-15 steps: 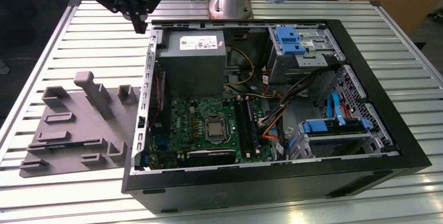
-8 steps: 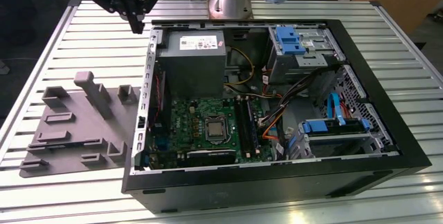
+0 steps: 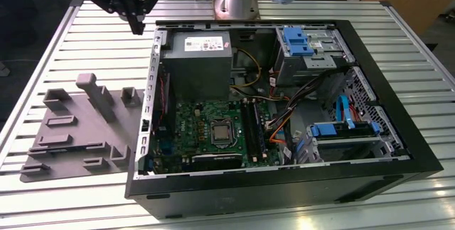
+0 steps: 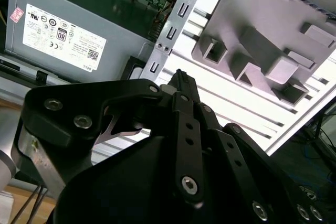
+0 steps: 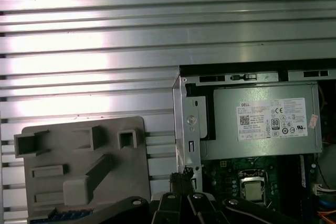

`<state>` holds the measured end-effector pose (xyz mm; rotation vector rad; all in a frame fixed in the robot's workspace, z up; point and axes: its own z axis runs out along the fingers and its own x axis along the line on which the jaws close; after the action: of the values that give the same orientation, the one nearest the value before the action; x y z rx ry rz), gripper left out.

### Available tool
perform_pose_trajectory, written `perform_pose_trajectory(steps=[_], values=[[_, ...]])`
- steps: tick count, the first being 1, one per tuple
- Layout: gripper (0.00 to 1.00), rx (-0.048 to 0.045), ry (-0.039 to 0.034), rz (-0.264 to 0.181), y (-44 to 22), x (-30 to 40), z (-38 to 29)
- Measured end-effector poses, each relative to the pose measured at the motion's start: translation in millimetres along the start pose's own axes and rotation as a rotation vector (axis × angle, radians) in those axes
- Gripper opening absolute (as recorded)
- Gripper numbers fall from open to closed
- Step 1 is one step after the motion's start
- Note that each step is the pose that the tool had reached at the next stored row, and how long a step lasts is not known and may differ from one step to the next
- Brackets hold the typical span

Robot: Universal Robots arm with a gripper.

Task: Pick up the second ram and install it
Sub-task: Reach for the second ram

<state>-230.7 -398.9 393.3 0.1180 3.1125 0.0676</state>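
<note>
Looking at how things lie, I'd call this the very front end of the pick: nothing is grabbed yet as far as I can see. The gripper (image 3: 136,26) hangs over the slatted table (image 3: 64,33), near the table's corner at the exterior view's upper left. It's just outside the open PC case (image 3: 284,187) and past the far end of the grey tray (image 3: 78,134). In the second wrist view the fingertips (image 4: 184,85) look pinched right together, and I can't make out anything clamped between them. As for the second ram, honestly I can't pin it down for sure. My best guess is the thin bluish strip (image 5: 58,215) lying on the tray in the first wrist view, half hidden behind the gripper's body, but it could be something else. The tray sits along the table's edge at the exterior view's left, just beside the case wall. Inside the case, the long black slots (image 3: 252,129) run next to the CPU socket (image 3: 221,134), below the power supply (image 3: 195,65). I can't tell whether either slot is filled. If that strip is the stick, I reckon a clean grab needs the jaws opened first. They'd then have to be squared up across its thin faces, keeping clear of the tray's raised blocks (image 3: 99,99).
</note>
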Motion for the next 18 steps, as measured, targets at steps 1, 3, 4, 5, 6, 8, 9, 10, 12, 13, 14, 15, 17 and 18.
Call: perform_pose_trajectory(steps=[1, 3, 4, 5, 6, 8, 9, 10, 12, 13, 14, 15, 17, 18], values=[[0.11, 0.0, -0.0001, 0.0, -0.1, 0.8, 0.0], [0.11, 0.0, 0.0, 0.0, -0.2, 2.2, -0.1], [0.11, 0.0, -0.0001, 0.0, -0.2, 2.8, -0.1], [0.11, 0.0, 0.0, 0.0, -0.3, 3.5, -0.1], [0.11, 0.0, -0.0001, 0.0, -0.3, 4.1, -0.1], [0.11, 0.0, -0.0001, 0.0, -0.4, 5.6, -0.1], [0.11, 0.0, 0.0, 0.0, -0.5, 6.3, -0.2], [0.11, 0.0, 0.0, 0.0, -0.5, 7.0, -0.2], [0.11, 0.0, 0.0, 0.0, -0.6, 8.3, -0.2], [0.11, 0.0, 0.0, 0.0, -0.7, 9.0, -0.2], [0.11, -0.0001, -0.0001, 0.0, -0.7, 9.7, -0.2], [0.11, 0.0, 0.0, 0.0, -0.8, 10.4, -0.3], [0.11, 0.0, 0.0, 0.0, -0.9, 11.8, -0.3], [0.11, -0.0001, -0.0001, 0.0, -0.9, 12.5, -0.3]])
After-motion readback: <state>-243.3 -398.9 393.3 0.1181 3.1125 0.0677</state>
